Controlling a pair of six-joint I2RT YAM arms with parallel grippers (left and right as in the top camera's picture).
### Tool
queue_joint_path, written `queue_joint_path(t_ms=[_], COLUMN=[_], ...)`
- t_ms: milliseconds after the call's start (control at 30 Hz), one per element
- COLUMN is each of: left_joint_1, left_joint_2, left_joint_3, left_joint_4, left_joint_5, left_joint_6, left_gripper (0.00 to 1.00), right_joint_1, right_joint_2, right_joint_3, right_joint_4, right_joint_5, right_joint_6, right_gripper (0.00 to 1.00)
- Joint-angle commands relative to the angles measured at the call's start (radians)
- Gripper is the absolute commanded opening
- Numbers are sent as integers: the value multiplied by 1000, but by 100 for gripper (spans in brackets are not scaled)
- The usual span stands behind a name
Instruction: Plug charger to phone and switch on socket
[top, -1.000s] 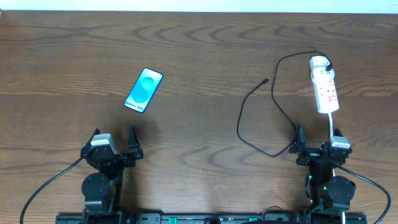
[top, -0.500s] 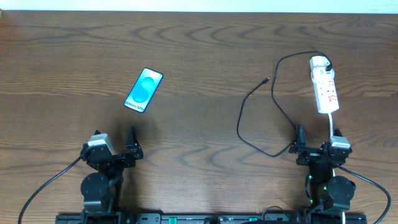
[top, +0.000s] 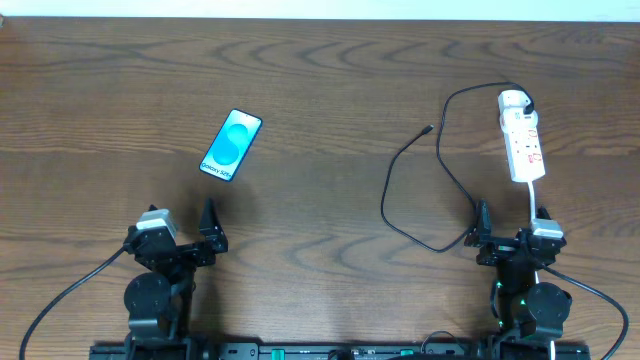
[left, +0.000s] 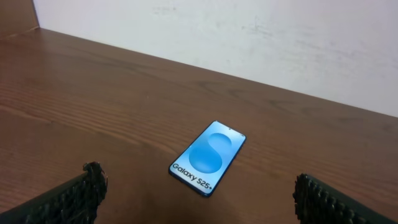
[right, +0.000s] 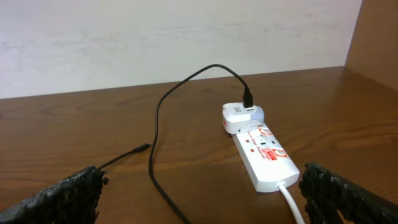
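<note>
At the near edge of the dark wooden worktop (top: 320, 60), the left gripper (top: 180, 215) and the right gripper (top: 511, 214) stand well apart, each with its jaws spread wide and holding nothing. Just beyond the left gripper, the phone (top: 231, 145) lies flat and face up at a slant, its cyan screen showing black "Galaxy" lettering, touched by neither arm. On the right side, the charger (top: 383, 208) loops loosely across the wood. Its small black connector tip (top: 430, 128) lies free, well apart from the phone, while its other end runs up to a white plug (top: 513, 100) seated in the far end of the socket (top: 524, 150). The socket's white cord (top: 533, 195) trails back toward the right gripper. A pale wall (right: 186, 37) stands behind the worktop.
</note>
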Motion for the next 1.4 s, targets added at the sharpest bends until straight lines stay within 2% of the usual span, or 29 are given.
queue_joint_path(t_ms=[0,533,1367], left_joint_1=[4,4,4], left_joint_2=[24,106,108], left_joint_3=[54,116,117], left_joint_4=[2,2,1], left_joint_5=[-8,-8,-8], left_joint_6=[-10,-10,-21], left_gripper=[98,98,98], right_joint_1=[8,8,8], right_joint_2=[2,13,13], right_joint_3=[-1,-1,-1], right_joint_4=[-4,-4,-4], right_joint_5=[0,0,0], right_joint_6=[9,9,9], right_gripper=[99,99,99])
